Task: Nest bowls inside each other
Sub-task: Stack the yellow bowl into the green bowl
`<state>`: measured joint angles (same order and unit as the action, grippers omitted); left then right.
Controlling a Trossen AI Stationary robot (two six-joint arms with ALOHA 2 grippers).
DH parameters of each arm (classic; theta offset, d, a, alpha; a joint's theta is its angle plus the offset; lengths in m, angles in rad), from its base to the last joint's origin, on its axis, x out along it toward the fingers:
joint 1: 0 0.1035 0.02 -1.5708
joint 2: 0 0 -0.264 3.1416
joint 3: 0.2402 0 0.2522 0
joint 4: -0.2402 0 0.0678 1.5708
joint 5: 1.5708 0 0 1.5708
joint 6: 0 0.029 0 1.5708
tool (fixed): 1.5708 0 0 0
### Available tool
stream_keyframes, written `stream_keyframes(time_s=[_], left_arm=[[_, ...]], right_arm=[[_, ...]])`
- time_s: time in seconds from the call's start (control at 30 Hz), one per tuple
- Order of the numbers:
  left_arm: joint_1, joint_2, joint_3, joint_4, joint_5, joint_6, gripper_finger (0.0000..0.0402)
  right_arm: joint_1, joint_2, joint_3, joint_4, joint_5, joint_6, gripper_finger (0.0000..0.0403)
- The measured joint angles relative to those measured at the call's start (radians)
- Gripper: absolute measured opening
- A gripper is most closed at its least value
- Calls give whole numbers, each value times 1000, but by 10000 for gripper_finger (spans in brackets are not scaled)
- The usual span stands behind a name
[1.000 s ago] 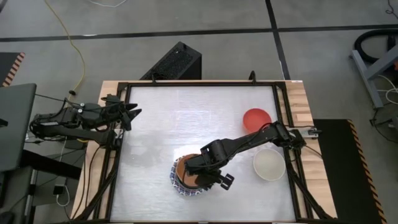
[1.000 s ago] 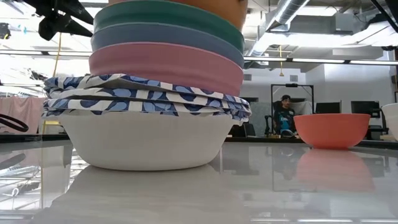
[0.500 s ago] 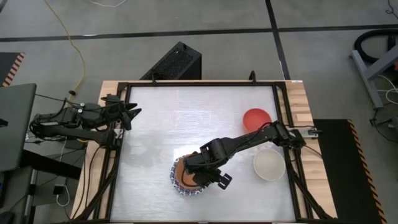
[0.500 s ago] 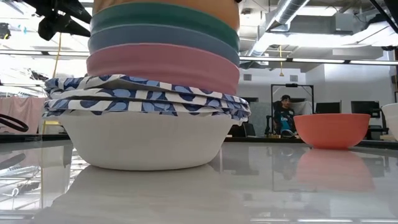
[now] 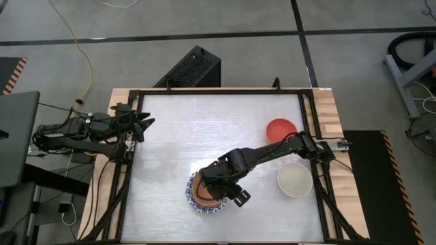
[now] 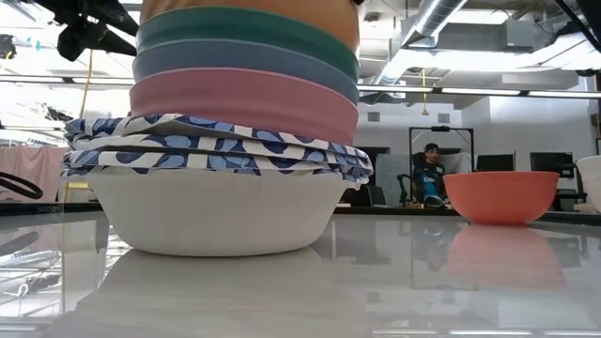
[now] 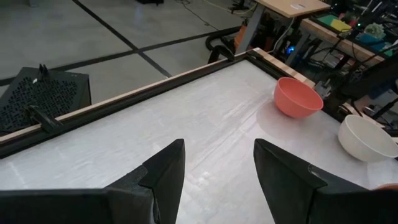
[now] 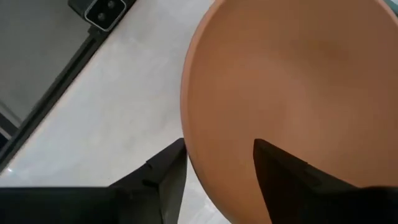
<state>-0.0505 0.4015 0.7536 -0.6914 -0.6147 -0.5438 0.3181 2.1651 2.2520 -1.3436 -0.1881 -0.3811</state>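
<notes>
A stack of nested bowls stands on the table near its front edge. From the bottom up it is white, blue-patterned rims, pink, dark blue, teal and an orange bowl on top. My right gripper is open above the stack and points down. One of its fingers is inside the orange bowl's rim and the other outside. My left gripper waits open and holds nothing, at the table's left edge. My right gripper stands open astride the orange bowl's rim, coming from above, one finger over the bowl's inside and one outside. Whether either finger touches the rim I cannot tell. The bowl rests in the stack.
A coral-red bowl stands alone at the right, toward the far side. A cream bowl stands nearer, by the right rail. A dark frame runs around the table. A person sits far off in the room.
My right gripper has opened over the stack, letting go of the orange bowl, and its wrist has rolled a little. The upper bowls have shifted slightly.
</notes>
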Motion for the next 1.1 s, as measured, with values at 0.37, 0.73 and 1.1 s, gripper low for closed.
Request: stream_keyframes(time_s=[0.37, 0.73, 1.1], left_arm=[[0, 0, 0, 0, 0, 1, 180], [0, 0, 0, 0, 1, 1, 180], [0, 0, 0, 0, 1, 1, 180]], right_arm=[[-6, -25, 0, 19, -51, 103, 181], [-7, -83, 1, 9, -48, 215, 171], [9, -84, 1, -4, -41, 216, 61]])
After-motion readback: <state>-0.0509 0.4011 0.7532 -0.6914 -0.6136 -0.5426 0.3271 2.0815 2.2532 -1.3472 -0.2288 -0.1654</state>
